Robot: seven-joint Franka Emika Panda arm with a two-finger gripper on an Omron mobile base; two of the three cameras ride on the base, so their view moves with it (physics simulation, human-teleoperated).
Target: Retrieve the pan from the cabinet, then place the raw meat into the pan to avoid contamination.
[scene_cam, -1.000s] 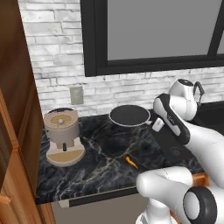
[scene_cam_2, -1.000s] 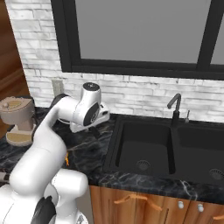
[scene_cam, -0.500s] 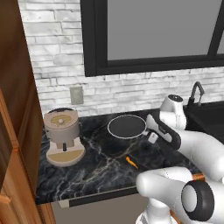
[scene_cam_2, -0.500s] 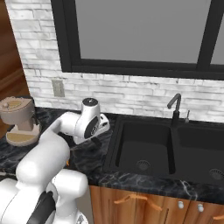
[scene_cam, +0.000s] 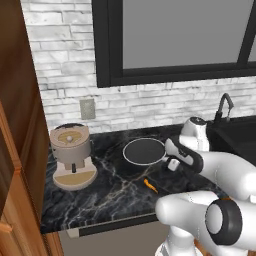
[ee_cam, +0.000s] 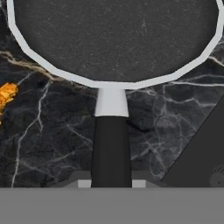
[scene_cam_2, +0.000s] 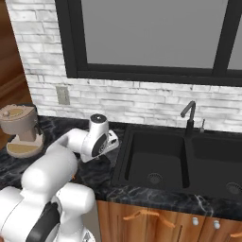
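The pan (scene_cam: 144, 151) is round, black inside with a light rim, and lies level low on the dark marble counter (scene_cam: 105, 197); I cannot tell whether it touches. My gripper (scene_cam: 169, 160) is shut on its handle at the pan's right side. In the hand view the pan (ee_cam: 113, 39) spreads across the top, its handle (ee_cam: 111, 148) running down between my gripper (ee_cam: 111, 183) fingertips. The raw meat (scene_cam: 150, 185), a small orange sliver, lies on the counter in front of the pan, seen as the raw meat (ee_cam: 6, 94) at the left edge. The cabinet (scene_cam: 17, 150) stands at far left.
A beige coffee machine (scene_cam: 72, 156) stands left of the pan, also the coffee machine (scene_cam_2: 21, 130). A black sink (scene_cam_2: 179, 160) with a faucet (scene_cam_2: 189, 113) lies to the right. A brick wall and a dark window frame back the counter.
The arm has brought the pan down from above the counter's back and a little toward the front. The grip on the handle is unchanged. The meat has not moved.
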